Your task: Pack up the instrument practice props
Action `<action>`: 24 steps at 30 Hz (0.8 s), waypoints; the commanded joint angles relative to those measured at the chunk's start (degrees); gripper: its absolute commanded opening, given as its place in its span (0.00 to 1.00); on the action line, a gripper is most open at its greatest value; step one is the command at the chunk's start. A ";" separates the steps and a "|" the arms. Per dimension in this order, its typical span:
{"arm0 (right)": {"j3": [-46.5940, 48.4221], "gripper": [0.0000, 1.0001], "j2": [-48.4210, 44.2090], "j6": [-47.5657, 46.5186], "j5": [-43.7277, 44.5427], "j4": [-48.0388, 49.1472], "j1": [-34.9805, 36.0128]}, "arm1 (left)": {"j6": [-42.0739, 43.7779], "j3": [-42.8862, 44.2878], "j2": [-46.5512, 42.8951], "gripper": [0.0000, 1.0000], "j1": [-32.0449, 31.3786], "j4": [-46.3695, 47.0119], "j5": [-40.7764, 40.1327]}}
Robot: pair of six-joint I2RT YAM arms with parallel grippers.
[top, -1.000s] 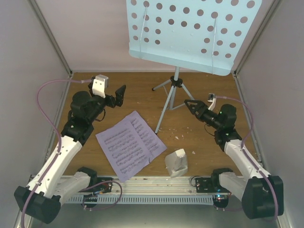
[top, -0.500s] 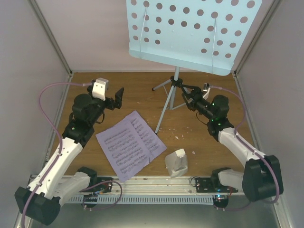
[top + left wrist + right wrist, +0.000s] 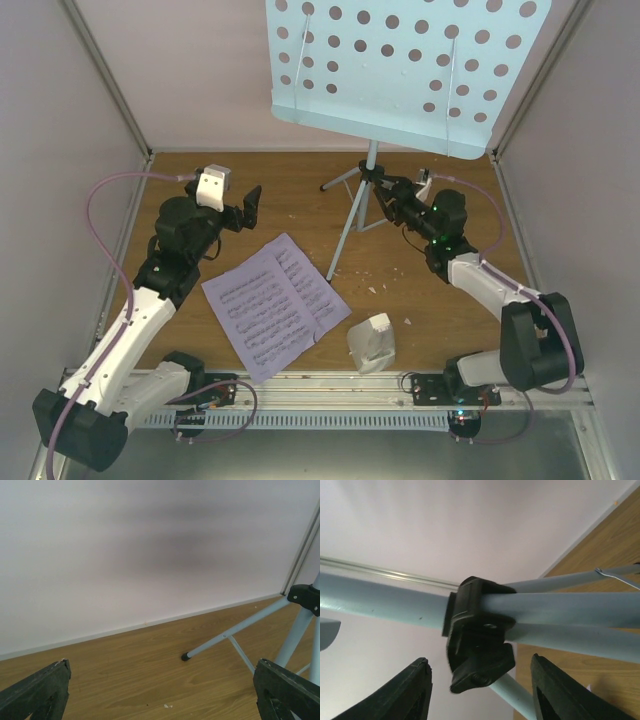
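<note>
Music stand [image 3: 400, 70] collar [image 3: 477, 640] — between right gripper [image 3: 480, 660] fingers, gaps either side

We find the top view fixed high above and behind the arm bases. It looks down and forward over the whole wooden table [image 3: 290, 195] and takes in the music stand [image 3: 400, 70] from well back. The left wrist view sits low and faces the back wall [image 3: 150, 555] across the table, with several tripod legs [image 3: 235, 632] at its right. The right wrist view faces the stand's black collar [image 3: 477, 645] from very close. All three views share the tripod.
</note>
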 commanded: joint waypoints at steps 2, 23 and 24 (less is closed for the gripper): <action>1.20 0.48 1.28 0.12 0.74 2.82 0.31 | 0.95 -0.67 -0.07 0.99 -0.14 3.25 -0.62; 1.16 0.01 -1.62 -7.72 4.65 -2.47 0.39 | 1.04 -0.60 0.27 0.99 -0.12 3.12 -0.62; 1.49 0.00 -1.86 -9.36 5.12 -3.45 0.39 | 1.04 -0.60 0.34 0.99 -0.15 3.12 -0.70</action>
